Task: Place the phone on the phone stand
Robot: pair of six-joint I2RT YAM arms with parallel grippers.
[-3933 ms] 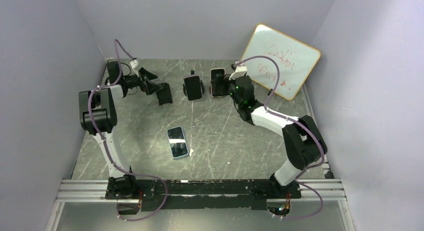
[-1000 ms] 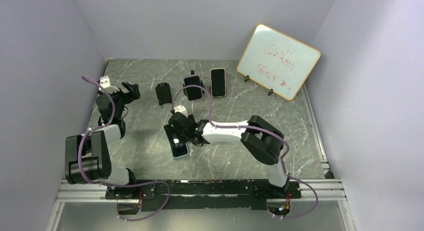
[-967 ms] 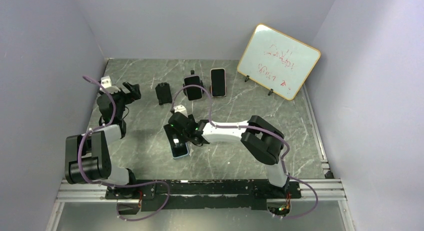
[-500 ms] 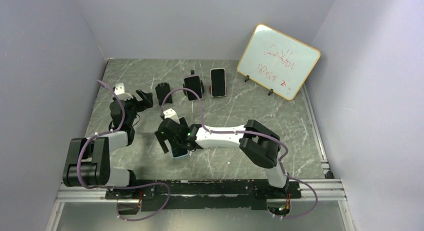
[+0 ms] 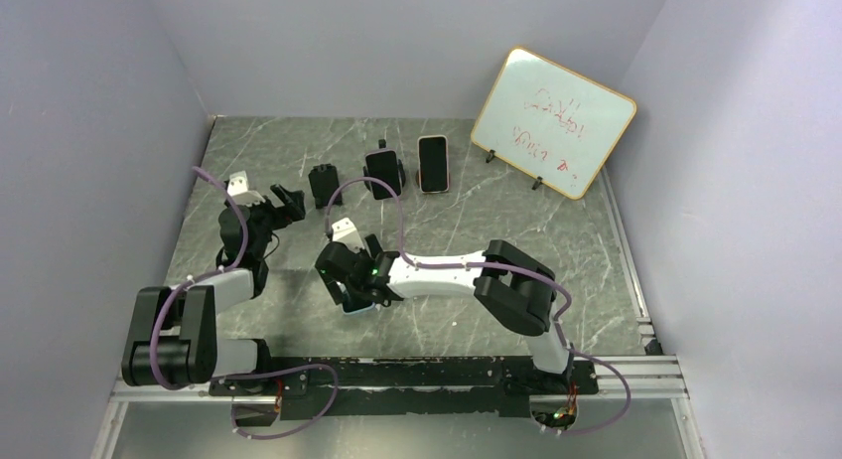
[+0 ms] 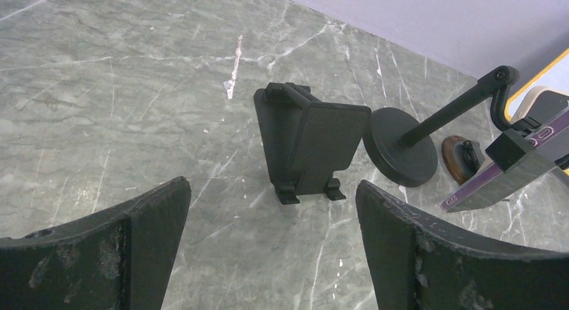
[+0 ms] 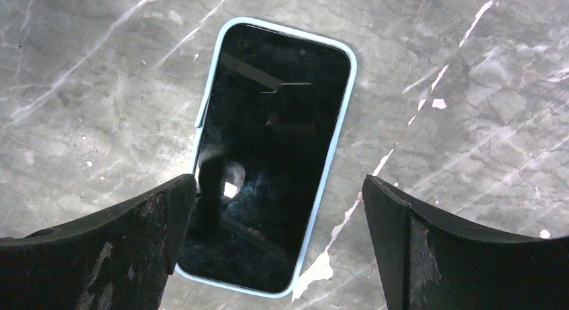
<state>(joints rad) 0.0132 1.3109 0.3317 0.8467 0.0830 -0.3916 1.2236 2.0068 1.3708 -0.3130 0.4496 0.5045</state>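
The phone (image 7: 272,156), black screen up in a light blue case, lies flat on the marble table. My right gripper (image 7: 278,249) hovers over its near end, open and empty, with the left finger (image 7: 100,256) overlapping the phone's left edge in view. In the top view the right gripper (image 5: 343,285) hides most of the phone (image 5: 359,306). The empty black phone stand (image 6: 308,145) stands upright ahead of my open, empty left gripper (image 6: 272,256). In the top view the left gripper (image 5: 290,199) is just left of the stand (image 5: 323,184).
Two other phones sit on stands at the back, one dark (image 5: 384,171) and one light (image 5: 432,164). The dark one's round base and arm (image 6: 402,152) are right of the empty stand. A whiteboard (image 5: 554,121) leans at the back right. Walls close three sides.
My right arm left the far right stand and came over the flat phone, then shifted left and nearer. My left gripper pulled back from the empty stand, then moved right toward it.
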